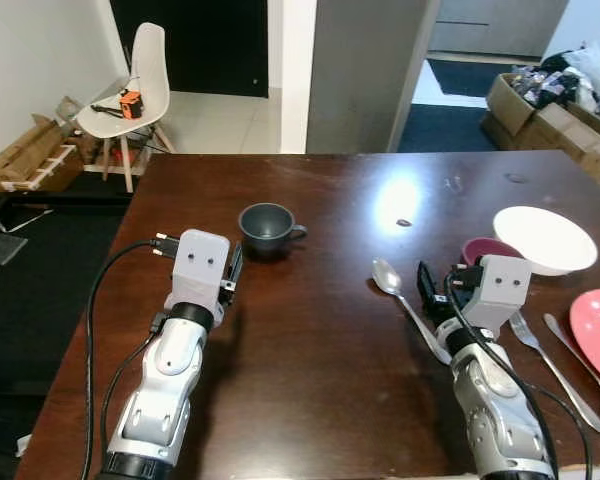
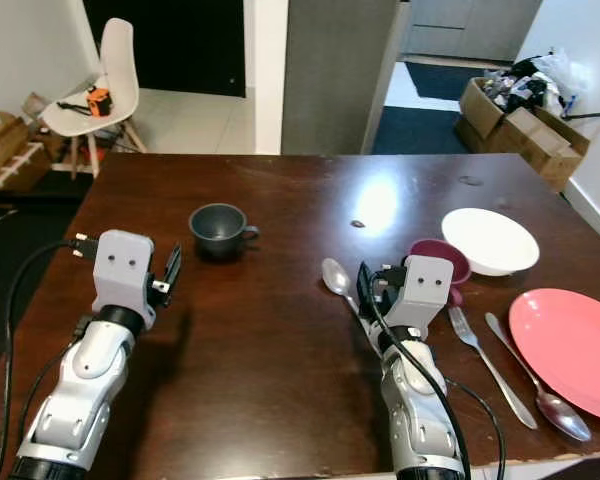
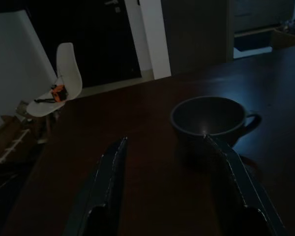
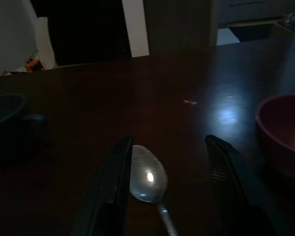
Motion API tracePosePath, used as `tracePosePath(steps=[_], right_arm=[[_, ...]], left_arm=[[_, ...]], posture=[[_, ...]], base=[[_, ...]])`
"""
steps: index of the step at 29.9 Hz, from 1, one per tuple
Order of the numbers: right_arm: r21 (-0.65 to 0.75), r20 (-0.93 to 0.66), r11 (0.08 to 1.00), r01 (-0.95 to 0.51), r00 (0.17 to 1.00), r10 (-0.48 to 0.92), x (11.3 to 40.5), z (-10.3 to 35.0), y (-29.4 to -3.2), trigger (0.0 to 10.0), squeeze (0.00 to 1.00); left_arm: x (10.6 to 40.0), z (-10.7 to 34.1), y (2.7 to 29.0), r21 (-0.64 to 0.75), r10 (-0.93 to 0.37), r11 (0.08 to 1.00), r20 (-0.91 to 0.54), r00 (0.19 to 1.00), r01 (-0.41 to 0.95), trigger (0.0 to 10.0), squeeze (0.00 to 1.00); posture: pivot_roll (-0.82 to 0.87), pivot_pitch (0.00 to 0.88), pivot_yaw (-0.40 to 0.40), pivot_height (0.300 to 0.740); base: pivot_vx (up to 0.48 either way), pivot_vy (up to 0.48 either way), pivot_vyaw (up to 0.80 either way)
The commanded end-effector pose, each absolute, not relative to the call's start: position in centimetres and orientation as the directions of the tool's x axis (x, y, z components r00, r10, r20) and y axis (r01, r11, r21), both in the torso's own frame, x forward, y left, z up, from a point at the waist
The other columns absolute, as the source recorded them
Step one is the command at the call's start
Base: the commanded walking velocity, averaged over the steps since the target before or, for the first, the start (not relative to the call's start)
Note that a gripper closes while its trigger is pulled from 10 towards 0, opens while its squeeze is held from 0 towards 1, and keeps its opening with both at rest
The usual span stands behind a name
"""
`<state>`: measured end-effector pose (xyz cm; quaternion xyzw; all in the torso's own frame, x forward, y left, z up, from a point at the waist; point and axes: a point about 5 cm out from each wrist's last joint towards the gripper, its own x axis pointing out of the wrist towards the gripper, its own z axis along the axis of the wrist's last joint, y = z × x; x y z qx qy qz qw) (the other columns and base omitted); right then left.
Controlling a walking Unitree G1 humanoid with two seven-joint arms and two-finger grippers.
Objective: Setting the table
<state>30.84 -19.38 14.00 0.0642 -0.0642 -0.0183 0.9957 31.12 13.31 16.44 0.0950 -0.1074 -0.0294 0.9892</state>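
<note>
My right gripper [image 4: 164,191] hangs spread over the spoon [image 4: 147,174] at lower centre, grasping nothing; my left gripper [image 3: 167,189], also released, faces the grey cup [image 3: 211,120]. Next, I judge, lower and pinch the spoon's handle.

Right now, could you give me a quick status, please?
Left gripper open facing cup. Right gripper open above spoon. Nothing held; nothing blocking.

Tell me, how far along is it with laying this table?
Early, by the look of it. Dishes are out but bunched on the right: white bowl, pink plate, fork, a second spoon. The right claw hangs open over a spoon; the left claw, open, faces the cup. Nothing gripped; arranging remains.
</note>
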Motion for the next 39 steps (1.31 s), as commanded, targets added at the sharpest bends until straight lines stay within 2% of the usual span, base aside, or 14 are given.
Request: tracePosePath(steps=[1,8,14,22,26,29,34,38,39], right_arm=[[0.126,0.104,0.991,0.036,0.993,-0.049,30.6,13.5,-19.7,10.0,0.00],[0.117,0.109,0.993,-0.027,0.994,0.014,30.7,13.7,-18.8,10.0,0.00],[0.093,0.116,0.986,-0.135,0.985,0.124,31.0,14.1,-17.2,10.0,0.00],[0.081,0.123,0.978,-0.191,0.976,0.181,31.5,14.5,-16.3,10.0,0.00],[0.071,0.121,0.978,-0.196,0.975,0.187,31.7,14.5,-16.2,10.0,0.00],[0.082,0.128,0.979,-0.188,0.976,0.177,31.5,14.7,-16.5,10.0,0.00],[0.090,0.118,0.980,-0.177,0.979,0.166,31.3,14.3,-16.5,10.0,0.00],[0.102,0.096,0.987,-0.123,0.989,0.113,31.2,13.8,-17.5,10.0,0.00],[0.053,0.047,0.996,-0.069,0.997,0.066,31.3,13.2,-18.4,10.0,0.00]], left_arm=[[30.9,16.1,13.3,0.197,-0.085,0.979,0.192,0.978,0.047,10.0,0.02],[31.0,16.1,13.4,0.188,-0.078,0.981,0.180,0.981,0.043,10.0,0.01],[31.3,16.4,14.1,0.222,-0.082,0.974,0.145,0.986,0.048,10.0,0.02],[32.4,17.7,13.2,0.303,-0.210,0.939,0.132,0.969,0.162,10.0,0.02],[32.6,17.8,12.8,0.296,-0.224,0.938,0.113,0.968,0.182,10.0,0.02],[32.0,17.7,12.1,0.220,-0.266,0.946,0.100,0.959,0.239,10.0,0.00],[31.6,17.5,12.0,0.216,-0.273,0.945,0.102,0.957,0.246,10.0,0.00],[31.6,17.5,11.8,0.223,-0.271,0.944,0.103,0.957,0.244,10.0,0.00],[31.6,17.6,11.8,0.223,-0.269,0.944,0.100,0.958,0.242,10.0,0.00]], posture=[[-0.03,0.000,0.070,0.740],[-0.03,0.005,0.071,0.740],[-0.01,0.016,0.080,0.740],[0.00,0.023,0.105,0.740],[0.00,0.023,0.109,0.740],[-0.01,0.024,0.110,0.740],[-0.01,0.024,0.105,0.740],[-0.01,0.024,0.102,0.740],[-0.01,0.025,0.102,0.740]], base=[[0.000,0.000,0.00],[0.000,0.000,0.00],[0.000,0.000,0.00],[0.000,0.000,0.00],[0.000,0.000,0.00],[0.000,0.000,0.00],[0.000,0.000,0.00],[0.000,0.000,0.00],[0.000,0.000,0.00]])
